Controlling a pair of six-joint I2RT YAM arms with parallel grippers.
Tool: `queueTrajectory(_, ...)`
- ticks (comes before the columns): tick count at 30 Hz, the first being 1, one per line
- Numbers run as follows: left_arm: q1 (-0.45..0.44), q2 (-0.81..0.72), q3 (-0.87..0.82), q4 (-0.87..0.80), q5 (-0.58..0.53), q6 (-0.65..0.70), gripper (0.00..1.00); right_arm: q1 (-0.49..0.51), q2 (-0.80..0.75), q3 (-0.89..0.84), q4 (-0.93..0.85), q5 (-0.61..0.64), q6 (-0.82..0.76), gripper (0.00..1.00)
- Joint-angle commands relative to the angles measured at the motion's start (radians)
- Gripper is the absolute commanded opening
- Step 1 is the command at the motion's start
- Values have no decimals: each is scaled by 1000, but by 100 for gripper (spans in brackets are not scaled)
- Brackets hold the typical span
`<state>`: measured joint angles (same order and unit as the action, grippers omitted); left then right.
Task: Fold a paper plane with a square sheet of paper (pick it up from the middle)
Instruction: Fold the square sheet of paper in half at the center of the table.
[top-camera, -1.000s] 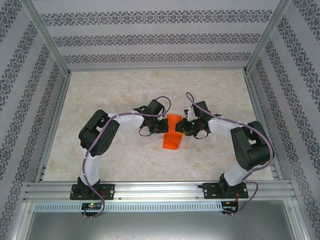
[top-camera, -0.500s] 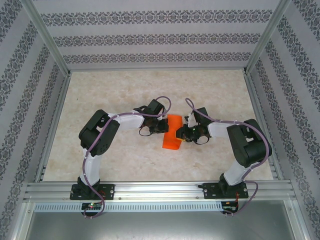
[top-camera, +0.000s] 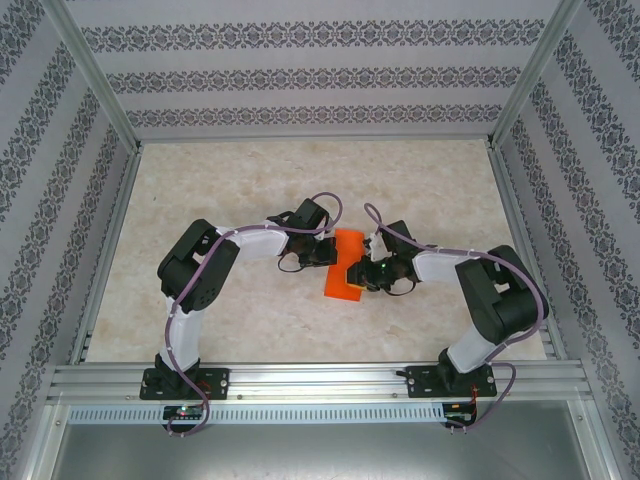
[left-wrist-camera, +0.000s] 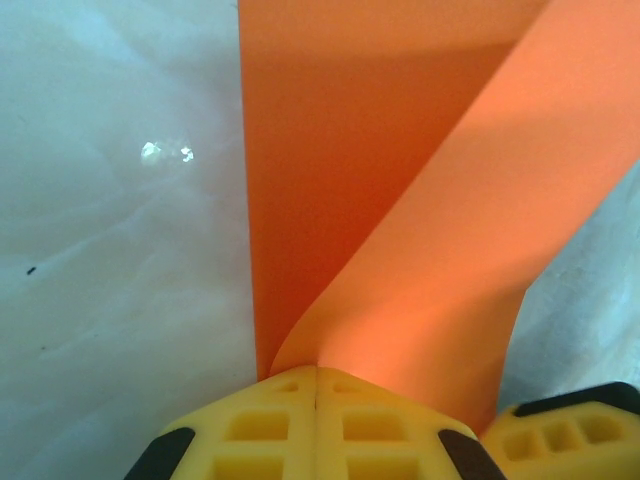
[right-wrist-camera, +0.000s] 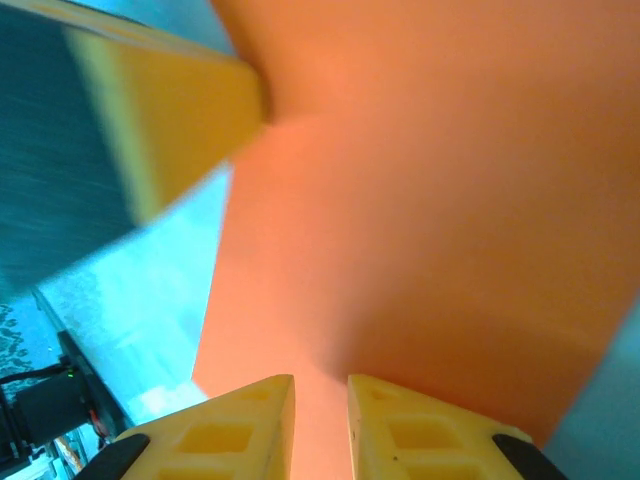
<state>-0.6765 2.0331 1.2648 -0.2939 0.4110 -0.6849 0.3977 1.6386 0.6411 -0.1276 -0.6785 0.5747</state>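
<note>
Orange and folded into a narrow strip, the folded sheet of paper (top-camera: 340, 287) sits just below the middle of the overhead frame, between the two grippers. Its long axis runs from a near end at the lower left up to a squarer far end slightly to the right. At this size it is too small to tell whether either end comes to a point. The left gripper (top-camera: 329, 252) meets its left edge towards the far end. The right gripper (top-camera: 357, 272) meets its right edge nearer the middle. The pale marbled table (top-camera: 230, 190) stretches beyond them to the patterned back wall.

The wrist views show the layers, which the overhead view does not. In the left wrist view, the left gripper (left-wrist-camera: 316, 385) has its yellow fingers pressed together at the bottom edge, pinching the paper (left-wrist-camera: 330, 200). A darker panel with a straight left edge rises from the pinch. A lighter flap sweeps diagonally towards the upper right, with the table (left-wrist-camera: 110, 250) on the left. Another yellow pad (left-wrist-camera: 565, 430) sits in the lower right corner, and whose it is cannot be told.

In the right wrist view, the right gripper (right-wrist-camera: 320, 400) has its fingers a narrow slit apart at the bottom, with the paper (right-wrist-camera: 430, 200) showing through the slit. It is not gripping. A blurred yellow block (right-wrist-camera: 160, 110) touches the sheet at the upper left.
</note>
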Motion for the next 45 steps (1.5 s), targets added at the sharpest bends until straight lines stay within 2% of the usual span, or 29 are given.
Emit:
queueTrajectory(1, -16, 33, 1, -78, -31, 25, 0, -1, 35, -32, 20, 27, -7, 21)
queueTrajectory(4, -16, 34, 3, -81, -31, 29, 0, -4, 27, -30, 16, 16, -6, 21)
queueTrajectory(12, -16, 32, 2, -82, -31, 28, 0, 1, -145, -43, 5, -28, 17, 22)
queueTrajectory(17, -15, 33, 8, -85, -30, 26, 0, 12, -85, -81, 56, -54, 26, 22)
queueTrajectory(23, -15, 32, 7, -88, -31, 30, 0, 20, 18, -121, 92, -23, 17, 22)
queueTrajectory(33, -16, 32, 7, -91, -31, 32, 0, 45, -160, -67, -31, -8, 13, 22)
queueTrajectory(41, -16, 32, 7, -91, -30, 32, 0, 50, -83, -127, 14, 9, 16, 22)
queueTrajectory(45, -17, 32, 4, -89, -30, 32, 0, 50, -64, -119, -27, 31, -6, 22)
